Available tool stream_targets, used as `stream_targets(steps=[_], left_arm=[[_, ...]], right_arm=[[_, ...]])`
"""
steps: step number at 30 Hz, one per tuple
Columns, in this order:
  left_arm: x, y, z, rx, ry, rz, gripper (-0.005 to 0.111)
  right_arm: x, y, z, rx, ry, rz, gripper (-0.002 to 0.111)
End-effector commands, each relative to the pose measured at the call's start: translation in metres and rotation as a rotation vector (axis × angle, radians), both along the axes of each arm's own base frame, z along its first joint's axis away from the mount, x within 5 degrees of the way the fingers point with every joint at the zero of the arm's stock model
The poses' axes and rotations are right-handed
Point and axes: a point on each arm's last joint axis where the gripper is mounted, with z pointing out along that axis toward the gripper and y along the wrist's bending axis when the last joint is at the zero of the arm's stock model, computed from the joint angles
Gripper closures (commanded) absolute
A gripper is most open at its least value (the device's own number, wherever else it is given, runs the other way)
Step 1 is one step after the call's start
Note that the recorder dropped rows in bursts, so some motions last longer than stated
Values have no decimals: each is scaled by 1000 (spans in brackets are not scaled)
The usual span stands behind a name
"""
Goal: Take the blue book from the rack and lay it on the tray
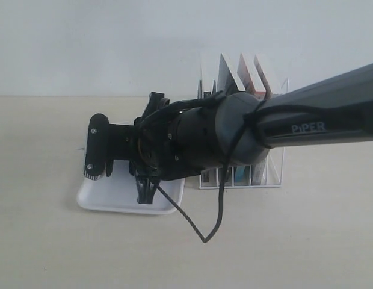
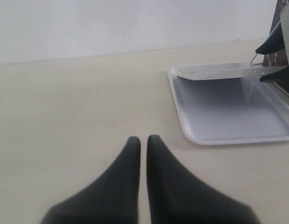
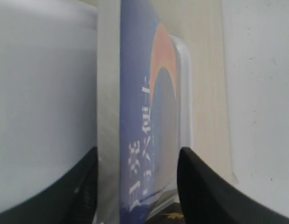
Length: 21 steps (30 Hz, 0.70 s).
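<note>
The blue book (image 3: 144,116), with its orange crescent and white characters, stands tilted between the fingers of my right gripper (image 3: 137,151). The pale page edge lies against one finger. The fingers are open, set wider than the book is thick. This gripper (image 1: 147,144) hangs over the right end of the white tray (image 1: 114,198), whose rim (image 3: 184,70) shows just past the book. In the exterior view the arm hides the book. The wire rack (image 1: 274,174) stands behind the arm. My left gripper (image 2: 143,140) is shut on nothing, low over the table left of the tray (image 2: 228,140).
Several other books (image 1: 246,72) remain upright in the rack. The right arm (image 1: 319,120) crosses in front of the rack. A black cable (image 1: 204,235) hangs in a loop from the arm, in front of the table beside the tray. A pale wall runs behind the table.
</note>
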Motion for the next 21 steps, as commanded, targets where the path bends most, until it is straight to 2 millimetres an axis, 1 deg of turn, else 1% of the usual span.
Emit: stream_targets(steps=[1,4,7,8,9,10,12,15,18,19,20,21], left_arm=[[0,0,3,-8,-21,2,102],[0,0,3,-8,-21,2,102],[0,0,3,-8,-21,2,102],[0,0,3,-8,-21,2,102],[0,0,3,-8,-21,2,102],[0,0,3,-8,-21,2,102],[0,0,3,-8,-21,2,102],[0,0,3,-8,-21,2,102],[0,0,3,-8,-21,2,102],[0,0,3,-8,-21,2,102],[0,0,3,-8,-21,2,102],[0,0,3,-8,-21,2,102]], right_arm=[[2,-5,7,28,14,-70,57],[0,-8,14,68,46,-117,57],[-3,-10,27,125,68,-147,57],[-5,-12,37,165,82,-162,57],[-7,-12,41,180,84,-165,57],[-10,-14,52,226,101,-182,57],[-13,-17,62,260,118,-198,57],[-19,-26,84,306,137,-240,57],[-27,-35,111,399,161,-271,57],[-31,-39,122,433,163,-274,58],[-35,-43,134,471,159,-272,62],[-38,-48,145,500,148,-269,71]])
